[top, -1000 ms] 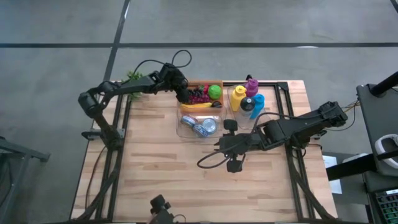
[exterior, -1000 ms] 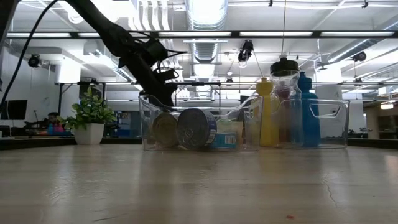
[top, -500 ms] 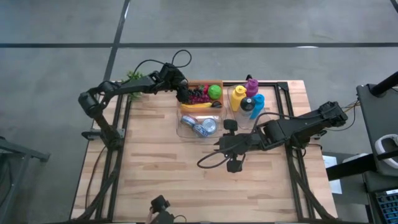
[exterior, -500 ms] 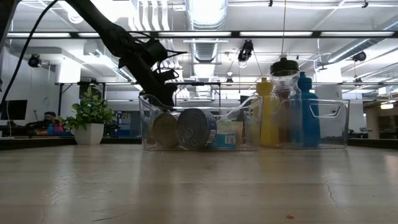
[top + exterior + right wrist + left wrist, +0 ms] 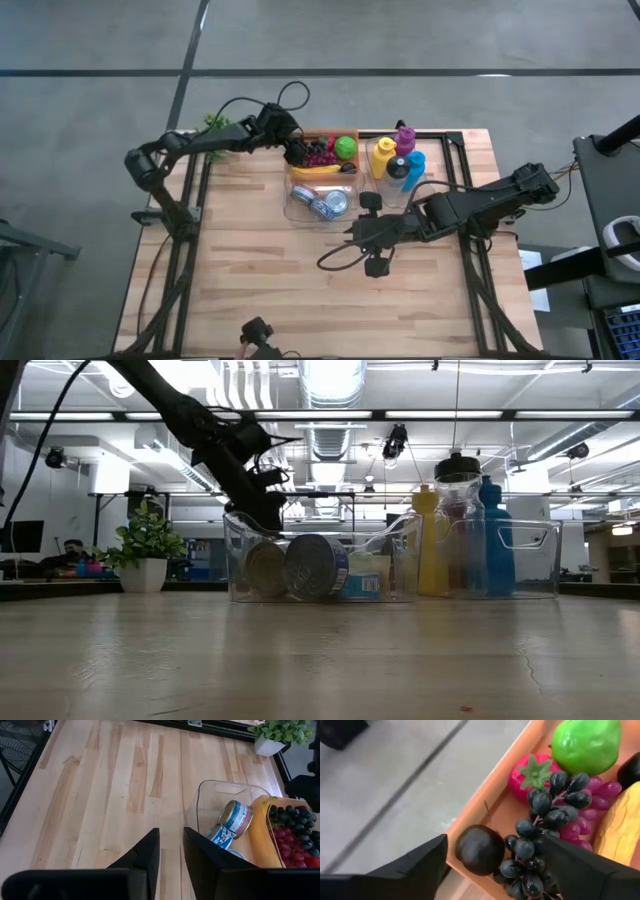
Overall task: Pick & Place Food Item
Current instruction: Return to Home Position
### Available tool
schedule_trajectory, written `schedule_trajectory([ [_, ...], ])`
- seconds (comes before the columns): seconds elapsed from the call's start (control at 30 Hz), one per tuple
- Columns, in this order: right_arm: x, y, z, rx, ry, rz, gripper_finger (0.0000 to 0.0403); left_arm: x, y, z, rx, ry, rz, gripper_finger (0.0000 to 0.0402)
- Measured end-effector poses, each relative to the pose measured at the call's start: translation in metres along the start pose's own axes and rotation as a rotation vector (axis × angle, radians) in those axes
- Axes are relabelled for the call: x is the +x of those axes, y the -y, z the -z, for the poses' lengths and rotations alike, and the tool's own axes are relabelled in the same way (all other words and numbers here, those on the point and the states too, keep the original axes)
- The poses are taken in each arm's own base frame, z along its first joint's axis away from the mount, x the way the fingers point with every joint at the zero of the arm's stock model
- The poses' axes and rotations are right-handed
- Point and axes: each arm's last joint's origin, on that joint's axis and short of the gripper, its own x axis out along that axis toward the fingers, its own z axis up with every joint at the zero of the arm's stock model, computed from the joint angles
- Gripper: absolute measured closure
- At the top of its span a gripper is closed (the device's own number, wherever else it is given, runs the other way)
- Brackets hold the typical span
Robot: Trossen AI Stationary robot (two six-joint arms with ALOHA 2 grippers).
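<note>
An orange tray at the table's far edge holds a dark round fruit, a bunch of dark and purple grapes, a red strawberry, a green fruit and a banana. My left gripper is open above the tray's left end. In the left wrist view its fingers stand on either side of the dark fruit and the grape bunch. My right gripper waits at mid-table, pointing toward the left edge. Its fingers show a narrow gap.
A clear bin with tin cans sits just in front of the tray. A second clear bin of coloured bottles stands to its right. A potted plant is at the far left corner. Bare wood stretches across the near half.
</note>
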Motion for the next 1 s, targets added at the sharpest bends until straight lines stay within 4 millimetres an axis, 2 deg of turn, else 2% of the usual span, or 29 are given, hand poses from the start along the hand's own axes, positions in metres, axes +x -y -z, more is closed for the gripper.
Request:
schedule_trajectory([
  [0.17,0.000,0.000,0.000,0.000,0.000,0.000,0.0332,-0.025,0.007,-0.012,0.036,0.053,-0.058,0.0153],
  [0.37,0.000,0.000,0.000,0.000,0.001,0.000,0.0332,-0.078,0.016,-0.024,0.008,0.130,-0.029,0.0270],
  [0.6,0.000,0.000,0.000,0.001,0.003,0.000,0.0319,-0.134,0.033,-0.013,0.037,0.178,0.037,0.0380],
  [0.73,0.000,0.000,-0.001,0.002,0.008,-0.001,0.0313,-0.158,0.045,0.005,0.046,0.235,0.084,0.0396],
  [1.0,0.000,0.000,-0.001,0.004,0.011,-0.001,0.0307,-0.183,0.063,0.060,0.004,0.389,0.198,0.0399],
])
